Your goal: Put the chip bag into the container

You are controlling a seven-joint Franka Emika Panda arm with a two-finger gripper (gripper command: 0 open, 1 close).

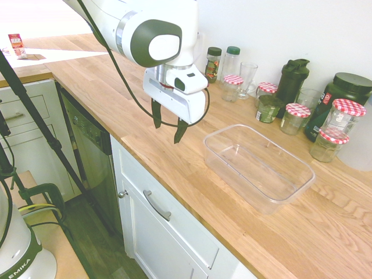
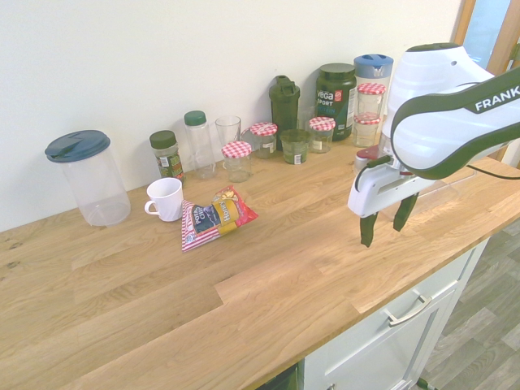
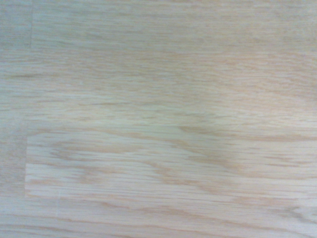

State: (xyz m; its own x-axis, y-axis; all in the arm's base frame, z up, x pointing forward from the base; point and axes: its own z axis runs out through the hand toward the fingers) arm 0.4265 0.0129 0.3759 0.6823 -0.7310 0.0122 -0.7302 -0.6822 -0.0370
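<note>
Wooden kitchen countertop (image 2: pixel 268 276) runs along a white wall, with white cabinets below. One white arm hangs its gripper (image 2: pixel 382 222) above bare wood, pointing straight down, jaws spread and holding nothing; the wrist view shows only wood grain

Key relation: the chip bag (image 2: pixel 216 217) lies flat on the countertop, well apart from the gripper. In the second exterior view it sits to the picture's left of the jaws and nearer the wall, just beside a white mug (image 2: pixel 166 198). Its long axis runs diagonally, one end toward the mug, the other toward the open counter. The container (image 1: pixel 257 165) stands empty on the other side of the gripper, near it; in the second exterior view the arm largely hides it

Judgement: the next move calls for travel away from the container toward the bag, then a descent

Count:
- chip bag: one
- container: one
- mug: one
- gripper: one
</note>
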